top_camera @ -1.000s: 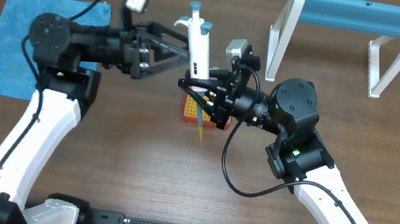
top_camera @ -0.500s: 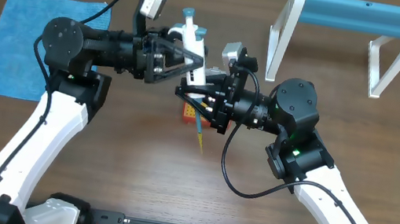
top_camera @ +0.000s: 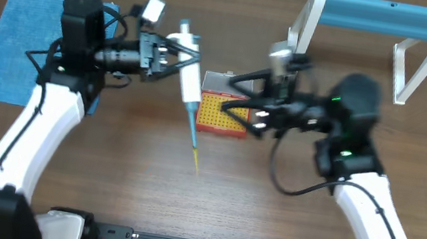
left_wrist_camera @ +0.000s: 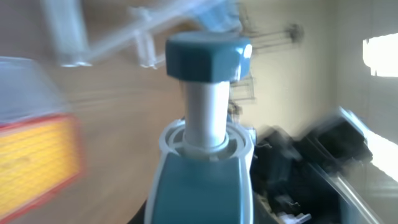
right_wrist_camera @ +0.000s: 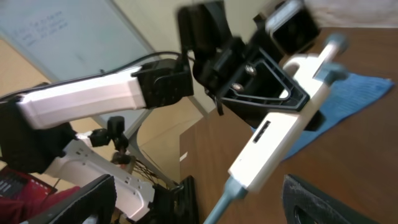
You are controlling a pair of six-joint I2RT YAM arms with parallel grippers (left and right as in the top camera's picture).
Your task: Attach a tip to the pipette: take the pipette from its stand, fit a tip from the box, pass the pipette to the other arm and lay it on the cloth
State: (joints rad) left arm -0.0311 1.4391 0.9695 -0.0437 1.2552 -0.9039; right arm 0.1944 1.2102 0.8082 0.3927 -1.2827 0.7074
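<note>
The white pipette (top_camera: 189,82) with a teal plunger hangs tilted above the table, a yellow tip (top_camera: 195,155) on its lower end. My left gripper (top_camera: 174,51) is shut on its upper body, just left of the orange tip box (top_camera: 223,114). In the left wrist view the plunger cap (left_wrist_camera: 208,50) and the pipette body (left_wrist_camera: 205,168) rise straight from between the fingers. My right gripper (top_camera: 242,107) stands open over the box's right side, apart from the pipette. From the right wrist camera, the left gripper (right_wrist_camera: 261,81) clamps the pipette (right_wrist_camera: 273,146).
The blue cloth (top_camera: 26,41) lies flat at the far left, partly under the left arm. A white stand with a blue top bar (top_camera: 390,17) stands at the back right. Bare wooden table stretches in front of the tip box.
The right gripper has let go of the pipette and drawn back to the right. The left gripper closed on it and carried it left, uncovering the tip box.
</note>
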